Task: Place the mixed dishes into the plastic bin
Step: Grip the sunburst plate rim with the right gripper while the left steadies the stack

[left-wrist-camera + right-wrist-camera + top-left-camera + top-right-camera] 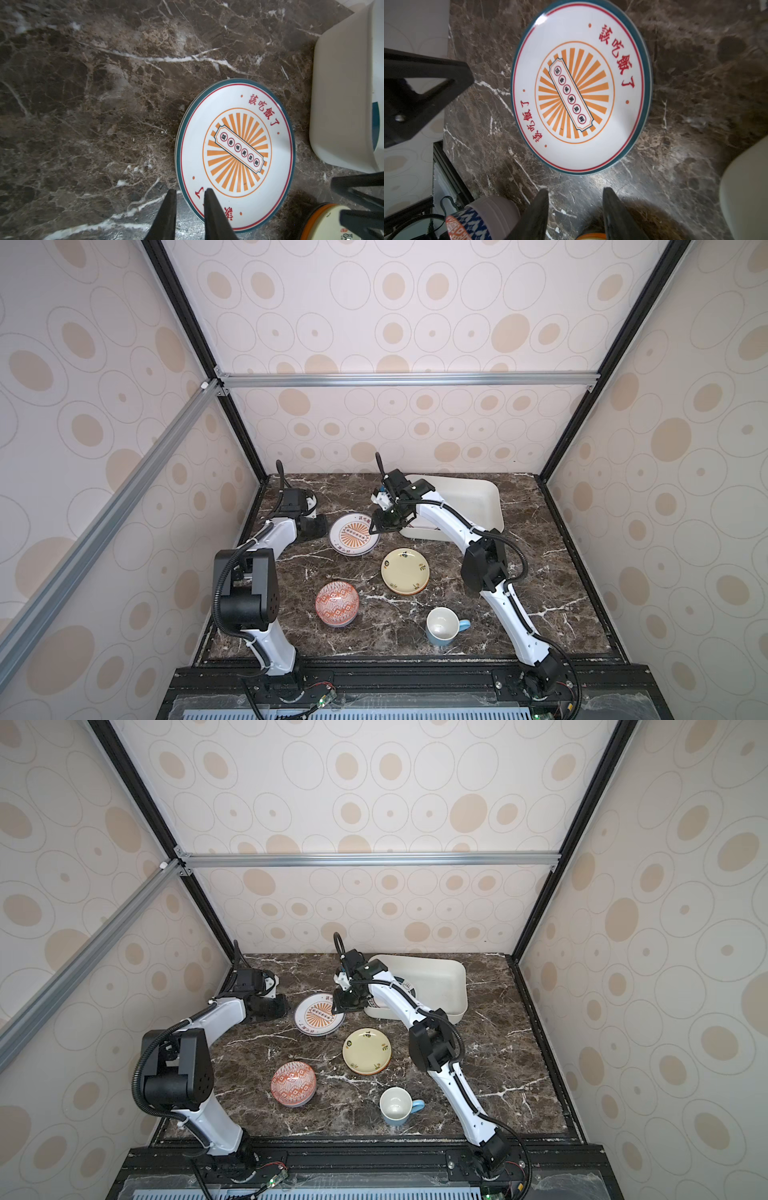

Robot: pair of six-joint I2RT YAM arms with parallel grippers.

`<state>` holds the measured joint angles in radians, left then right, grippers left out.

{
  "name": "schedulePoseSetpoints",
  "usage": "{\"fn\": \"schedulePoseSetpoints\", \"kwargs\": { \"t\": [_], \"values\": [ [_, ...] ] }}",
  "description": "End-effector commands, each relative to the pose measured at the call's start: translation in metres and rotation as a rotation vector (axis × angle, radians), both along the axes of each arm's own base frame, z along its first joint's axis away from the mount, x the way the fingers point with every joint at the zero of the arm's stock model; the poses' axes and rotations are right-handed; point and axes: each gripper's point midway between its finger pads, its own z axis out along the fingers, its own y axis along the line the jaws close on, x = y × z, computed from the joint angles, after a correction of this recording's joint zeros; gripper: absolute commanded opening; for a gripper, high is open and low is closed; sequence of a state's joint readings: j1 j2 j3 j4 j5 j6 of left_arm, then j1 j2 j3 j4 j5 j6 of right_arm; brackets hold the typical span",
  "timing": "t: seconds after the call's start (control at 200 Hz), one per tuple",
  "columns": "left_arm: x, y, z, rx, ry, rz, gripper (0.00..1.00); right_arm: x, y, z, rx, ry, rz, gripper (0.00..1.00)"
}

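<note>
Left of the plastic bin, just off its near-left corner and apart from its wall, a white plate with a teal rim, red lettering and an orange sunburst is lying face up on the table. Both arms are meeting at this plate. The left gripper is reaching in on the plate's side away from the bin, its jaws standing narrowly apart astride the rim. One finger is lying over the plate's face and the other is outside the rim above the table. They are not pressing on the rim. The right gripper is hanging over the plate's bin-side edge, its jaws standing wide apart with table and the orange edge of the cream-yellow plate showing between them, holding nothing. Inside the bin, against its left end, a white dish with dark markings is lying, mostly hidden behind the right arm. On the bin's near side, close to its front wall, the cream-yellow plate is sitting face up with an orange edge showing. Farther from the bin on that same near side, the red-orange patterned bowl is resting upright off toward the left. The light-blue mug is standing upright roughly straight out from the bin's front wall, its handle pointing right.
</note>
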<state>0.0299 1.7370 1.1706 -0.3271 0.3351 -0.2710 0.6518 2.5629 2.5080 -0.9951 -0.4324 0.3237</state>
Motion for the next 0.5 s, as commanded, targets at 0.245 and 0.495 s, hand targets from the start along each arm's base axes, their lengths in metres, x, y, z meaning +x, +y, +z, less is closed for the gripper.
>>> {"fn": "schedulePoseSetpoints", "kwargs": {
  "t": [0.245, 0.495],
  "values": [
    [0.008, 0.002, -0.01, 0.006, -0.013, 0.021, 0.23, 0.007, -0.015, -0.027, -0.139, -0.051, -0.029, 0.45],
    [0.011, -0.005, -0.019, -0.029, -0.003, 0.017, 0.23, 0.013, -0.017, -0.043, -0.173, -0.063, -0.044, 0.46]
  ]
}}
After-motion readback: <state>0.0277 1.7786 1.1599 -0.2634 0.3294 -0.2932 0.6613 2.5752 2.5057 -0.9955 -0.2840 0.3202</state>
